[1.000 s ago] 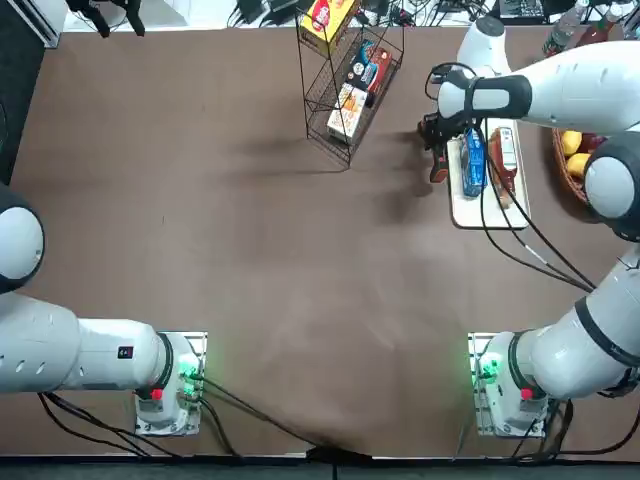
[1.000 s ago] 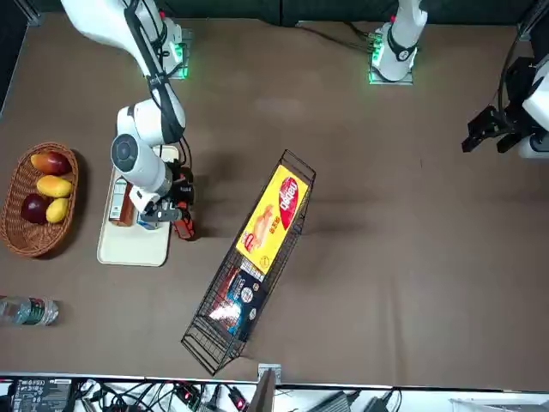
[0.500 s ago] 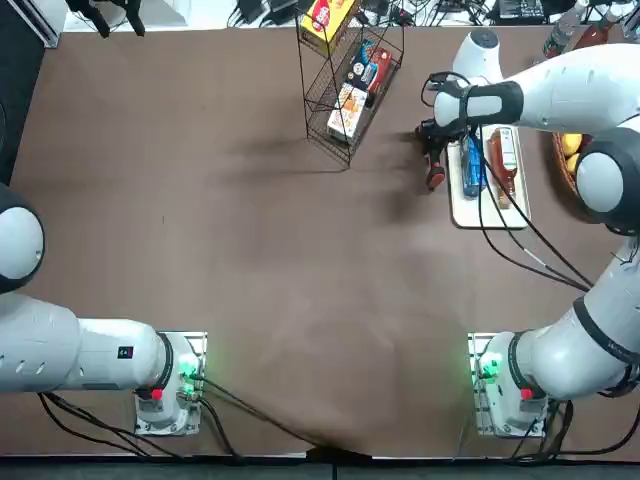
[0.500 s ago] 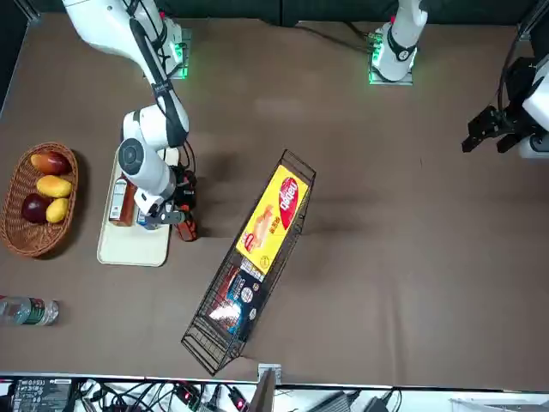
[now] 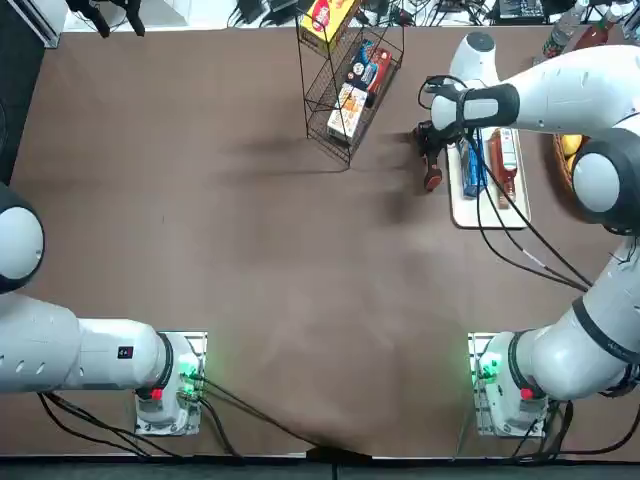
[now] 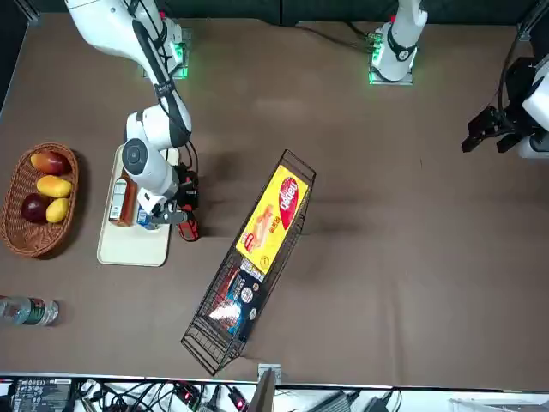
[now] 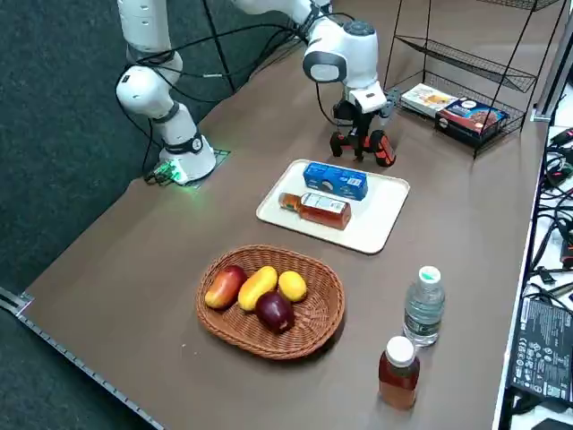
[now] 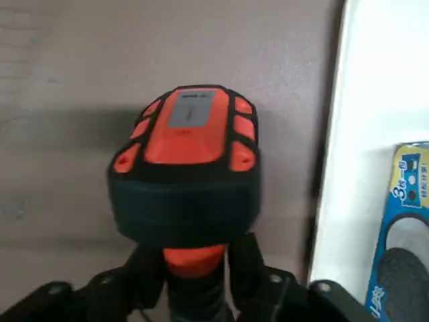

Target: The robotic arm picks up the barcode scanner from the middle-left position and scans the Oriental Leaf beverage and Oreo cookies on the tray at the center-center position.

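The barcode scanner [image 8: 194,144] is already picked up, at the upper right of the top view, just beside the tray [image 5: 489,222]; on it lie the Oreo cookies [image 7: 336,180] and the Oriental Leaf beverage [image 7: 324,209], apart from the gripper. Whether either has been scanned cannot be told from here; if neither has, both scans are left, the blue packet being the nearer one. The right gripper [image 8: 201,278], at the upper middle of the right side view, is closed around the scanner's handle, its fingers parted only by the grip's thickness.

Table evenly bright — soft shadow beside basket [image 7: 269,301] | glare on black-blue box [image 6: 244,300]
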`<action>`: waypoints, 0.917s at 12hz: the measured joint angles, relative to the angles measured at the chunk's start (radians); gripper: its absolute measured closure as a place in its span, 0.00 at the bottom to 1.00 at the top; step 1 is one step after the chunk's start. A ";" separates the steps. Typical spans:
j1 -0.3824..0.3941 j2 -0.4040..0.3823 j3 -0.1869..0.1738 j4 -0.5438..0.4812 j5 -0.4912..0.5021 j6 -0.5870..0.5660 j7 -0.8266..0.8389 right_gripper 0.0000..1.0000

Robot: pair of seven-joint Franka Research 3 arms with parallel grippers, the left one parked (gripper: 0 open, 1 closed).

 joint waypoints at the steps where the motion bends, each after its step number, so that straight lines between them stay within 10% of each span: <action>1: 0.000 0.000 -0.001 0.000 0.000 0.001 0.000 0.43; 5: -0.002 -0.038 -0.014 0.038 0.000 -0.034 0.000 0.00; 11: -0.071 -0.186 -0.034 0.208 0.000 -0.376 0.001 0.00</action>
